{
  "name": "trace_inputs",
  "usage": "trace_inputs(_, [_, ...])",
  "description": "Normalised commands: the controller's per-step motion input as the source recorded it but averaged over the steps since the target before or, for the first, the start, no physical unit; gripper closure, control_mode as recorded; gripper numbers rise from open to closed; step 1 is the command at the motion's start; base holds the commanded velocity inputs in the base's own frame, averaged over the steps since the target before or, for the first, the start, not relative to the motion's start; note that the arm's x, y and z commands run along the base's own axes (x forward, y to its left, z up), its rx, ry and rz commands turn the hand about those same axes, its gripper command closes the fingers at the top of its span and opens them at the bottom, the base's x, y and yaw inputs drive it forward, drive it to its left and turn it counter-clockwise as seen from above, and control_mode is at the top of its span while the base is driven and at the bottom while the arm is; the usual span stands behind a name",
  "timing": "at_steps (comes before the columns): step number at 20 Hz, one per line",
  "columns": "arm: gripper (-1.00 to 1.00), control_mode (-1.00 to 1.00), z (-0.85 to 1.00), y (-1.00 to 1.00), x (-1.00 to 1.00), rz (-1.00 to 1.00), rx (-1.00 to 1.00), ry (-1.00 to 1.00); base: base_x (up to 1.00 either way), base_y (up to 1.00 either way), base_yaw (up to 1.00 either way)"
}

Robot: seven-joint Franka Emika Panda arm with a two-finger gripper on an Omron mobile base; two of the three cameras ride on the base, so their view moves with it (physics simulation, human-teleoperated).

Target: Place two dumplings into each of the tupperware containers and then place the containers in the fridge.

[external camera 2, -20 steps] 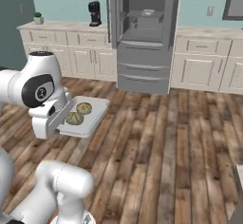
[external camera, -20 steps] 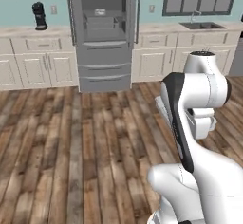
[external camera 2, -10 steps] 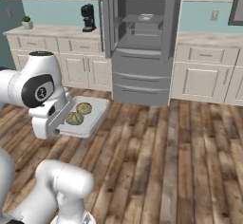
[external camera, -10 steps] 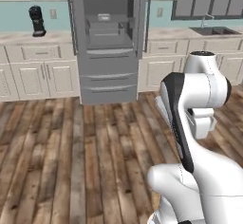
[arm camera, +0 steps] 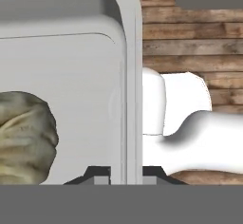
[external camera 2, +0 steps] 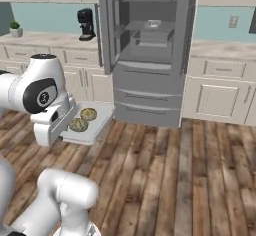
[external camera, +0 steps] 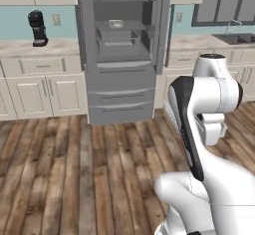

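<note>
Fingers (arm camera: pixel 122 171): clamped together on the rim of the shallow pale grey translucent tupperware tray (external camera 2: pixel 95 125), the rim passing between the two dark tips at 6 o'clock of the hand view.
Tray: held roughly level in the air above the wooden plank floor (external camera 2: pixel 165 170), at 9 o'clock of the right base view, just beside the white wrist.
Dumplings: two small tan crimped dumplings (external camera 2: pixel 83 119) side by side inside the held tray; one of them large at 8 o'clock of the hand view, against the tray's pale bottom.
Floor: bare planks between the tray and the appliance, nothing seen lying in the way.
Fridge: tall grey fridge (external camera: pixel 122 55) at 12 o'clock, upper doors open, grey shelves exposed, three shut drawers below.
Shelf contents: a second pale tray-like container (external camera 2: pixel 152 25) on an upper shelf at 12 o'clock, too small to tell its filling.
Benches: pale benches on cream cabinets on both sides of the fridge; black coffee machine (external camera: pixel 37 28) on one at 10 o'clock of the left base view.
Step in hand: probably carrying the filled tray to the fridge.
Next move: likely closing the remaining gap, then reaching the tray level onto a free shelf before letting go; tilt to be avoided, or the dumplings could roll.
</note>
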Motion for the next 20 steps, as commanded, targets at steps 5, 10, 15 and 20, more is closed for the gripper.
trace_inputs(5, [1.00,1.00,0.00,0.00,0.00,0.00,0.00,0.00,0.93,0.20,0.00])
trace_inputs(10, [1.00,1.00,0.00,0.00,0.00,0.00,0.00,0.00,1.00,0.17,0.00])
trace_inputs(15, [1.00,1.00,0.00,0.00,0.00,0.00,0.00,0.00,1.00,0.00,0.00])
trace_inputs(20, [1.00,1.00,0.00,0.00,0.00,0.00,0.00,0.00,1.00,-0.11,-0.02])
